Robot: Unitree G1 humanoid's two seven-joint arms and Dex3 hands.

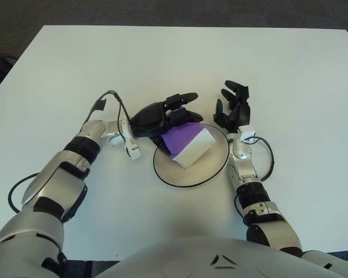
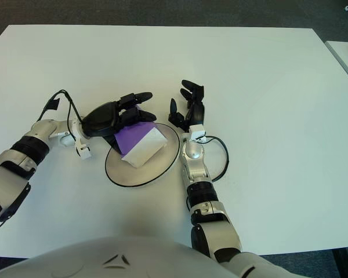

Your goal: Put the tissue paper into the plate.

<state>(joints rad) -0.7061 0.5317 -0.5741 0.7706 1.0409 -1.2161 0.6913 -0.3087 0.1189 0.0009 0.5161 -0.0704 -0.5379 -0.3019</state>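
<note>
**Observer:** Where is the tissue paper right now?

**Me:** The tissue paper [image 1: 188,143], a purple and white pack, lies in the plate [image 1: 211,171], toward the plate's upper-left part, with its white end pointing at the middle. I judge the putting-in itself as done, since the pack's weight seems to be on the plate.

**Observer:** Then why is your left hand over it?

**Me:** My left hand [image 1: 162,116] sits at the plate's upper-left rim, above the pack's purple end. My fingers [image 1: 182,99] are spread and lifted, reaching out over the pack, not closed around it, so I hold nothing with them. Whether the underside of my palm touches the purple end, I cannot tell from here. I came in from the left, so the pack landed on that side of the plate.

**Observer:** And the right hand?

**Me:** My right hand [image 2: 188,107] shows just beside the plate's upper-right rim, fingers spread and upright, gripping nothing. It has no part in the carrying; placed there, it could steady the plate if the plate slid on the desk [image 1: 290,69].

**Observer:** What is left?

**Me:** As I see it, only drawing the left hand clear, up and to the left. The risk is small: a finger catching the pack's edge and dragging it toward the rim.
</note>
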